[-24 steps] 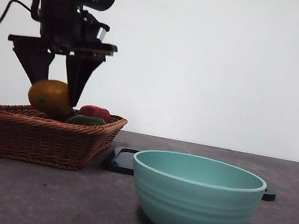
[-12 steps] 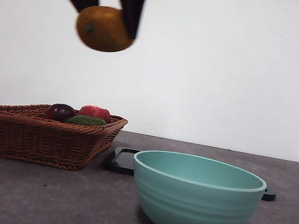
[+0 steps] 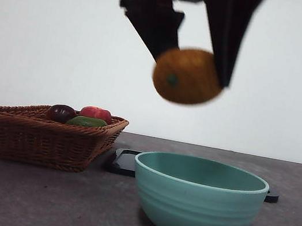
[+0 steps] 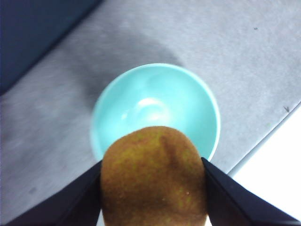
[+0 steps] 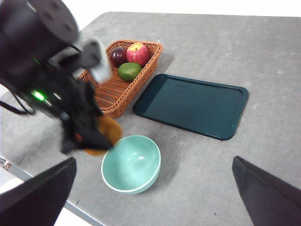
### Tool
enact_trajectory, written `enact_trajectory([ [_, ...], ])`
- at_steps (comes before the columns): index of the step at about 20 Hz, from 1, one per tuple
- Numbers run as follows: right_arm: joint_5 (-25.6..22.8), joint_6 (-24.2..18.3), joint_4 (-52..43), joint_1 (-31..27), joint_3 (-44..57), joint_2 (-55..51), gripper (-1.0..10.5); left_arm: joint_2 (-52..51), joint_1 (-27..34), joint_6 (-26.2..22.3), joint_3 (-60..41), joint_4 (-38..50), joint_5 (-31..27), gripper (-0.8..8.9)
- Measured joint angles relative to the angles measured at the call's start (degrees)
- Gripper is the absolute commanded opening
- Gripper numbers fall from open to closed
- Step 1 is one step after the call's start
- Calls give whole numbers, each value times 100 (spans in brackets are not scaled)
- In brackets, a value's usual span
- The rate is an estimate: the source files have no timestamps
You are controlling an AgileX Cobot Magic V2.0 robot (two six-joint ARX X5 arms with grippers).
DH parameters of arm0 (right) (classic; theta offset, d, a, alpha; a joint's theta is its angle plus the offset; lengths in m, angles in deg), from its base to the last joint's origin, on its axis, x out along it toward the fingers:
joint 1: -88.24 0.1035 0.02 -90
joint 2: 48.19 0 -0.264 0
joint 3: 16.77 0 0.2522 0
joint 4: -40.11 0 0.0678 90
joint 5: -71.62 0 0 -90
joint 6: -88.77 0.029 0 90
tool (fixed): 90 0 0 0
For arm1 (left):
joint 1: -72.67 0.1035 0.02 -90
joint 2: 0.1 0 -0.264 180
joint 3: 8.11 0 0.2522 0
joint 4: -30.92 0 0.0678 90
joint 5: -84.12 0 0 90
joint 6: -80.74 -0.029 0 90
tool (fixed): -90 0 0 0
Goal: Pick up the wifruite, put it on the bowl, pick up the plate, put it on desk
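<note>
My left gripper [image 3: 192,70] is shut on the orange-tan wifruite [image 3: 187,75] and holds it in the air above the mint-green bowl [image 3: 197,200]. From the left wrist, the wifruite [image 4: 155,181] sits between the two black jaws, with the bowl [image 4: 155,103] open and empty straight below. The right wrist view shows the bowl [image 5: 131,162] near the front of the desk [image 5: 263,56], with the left arm over its rim. The plate [image 5: 190,106], a dark flat tray, lies behind the bowl. My right gripper [image 5: 154,158] is open, high above the desk.
A brown wicker basket [image 3: 35,139] stands left of the bowl and holds a purple fruit [image 3: 61,113], a red fruit [image 3: 96,113] and a green fruit [image 3: 87,121]. The tray's edge [image 3: 123,162] shows between basket and bowl. The desk's front edge [image 5: 42,186] runs close by the bowl.
The left gripper has lifted the wifruite out of the basket, carried it up and to the right, and now holds it over the bowl.
</note>
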Motion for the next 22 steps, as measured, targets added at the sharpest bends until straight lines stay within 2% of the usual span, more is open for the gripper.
enact_trajectory([
  [11, 0, 0, 2, 0, 0, 0, 682, 1176, -181, -24, 0, 748, 0, 239],
  [22, 2, 0, 4, 2, 0, 0, 683, 1694, -98, -243, 0, 743, -22, 240],
])
